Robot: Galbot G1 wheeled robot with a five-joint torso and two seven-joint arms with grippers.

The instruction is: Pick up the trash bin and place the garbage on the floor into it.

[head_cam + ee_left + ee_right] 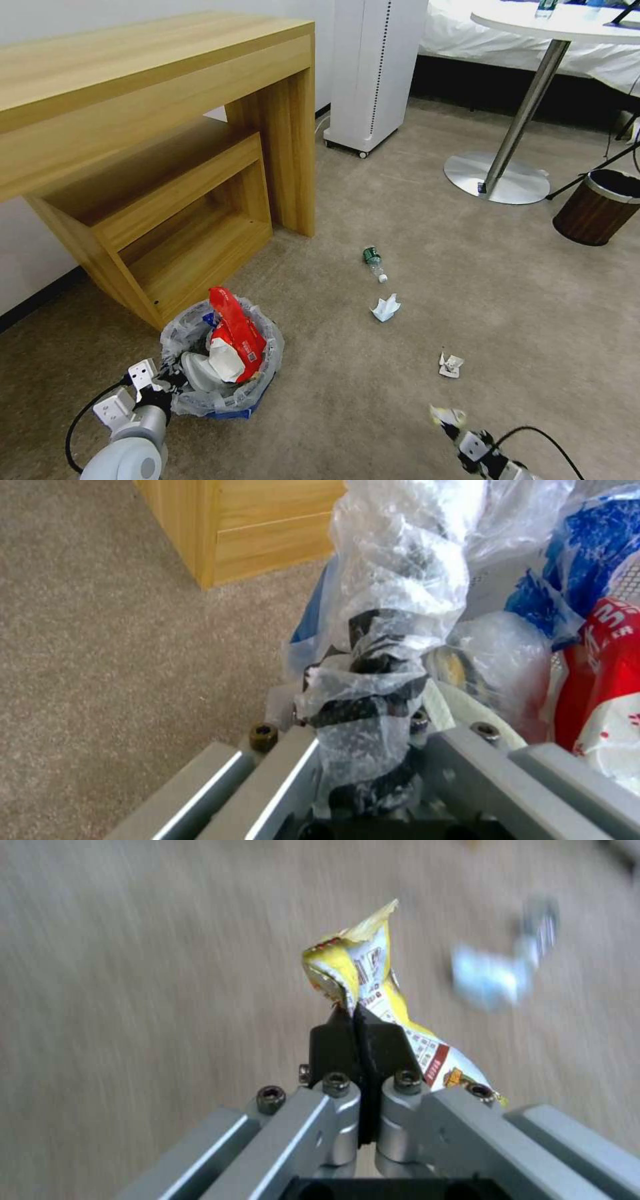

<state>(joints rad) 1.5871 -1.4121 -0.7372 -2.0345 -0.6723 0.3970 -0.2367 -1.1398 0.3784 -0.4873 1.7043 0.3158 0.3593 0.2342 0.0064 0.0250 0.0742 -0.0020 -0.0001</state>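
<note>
Head view, left to right. At 7 o'clock, your left gripper is clamped on the rim of the trash bin, pinching the clear bag liner along with the rim; the left wrist view shows its fingers wrapped in film. The bin sits low beside the wooden desk; whether it rests on the carpet or hangs just above it cannot be told. A red snack wrapper stands proud of the rim.

Near the centre lie a green-labelled bottle and crumpled paper; toward 3 o'clock, a second scrap.

At 5 o'clock, your right gripper is fully closed on a yellow wrapper, held by a thin fold between the pads.

Risks, as judged:
- Liner slipping from the left pinch would tilt the bin and spill its load.
- The tall red wrapper may be knocked out when you drop the next piece.
- A thin, light wrapper may cling to a pad on release, or flutter wide of the opening.
</note>
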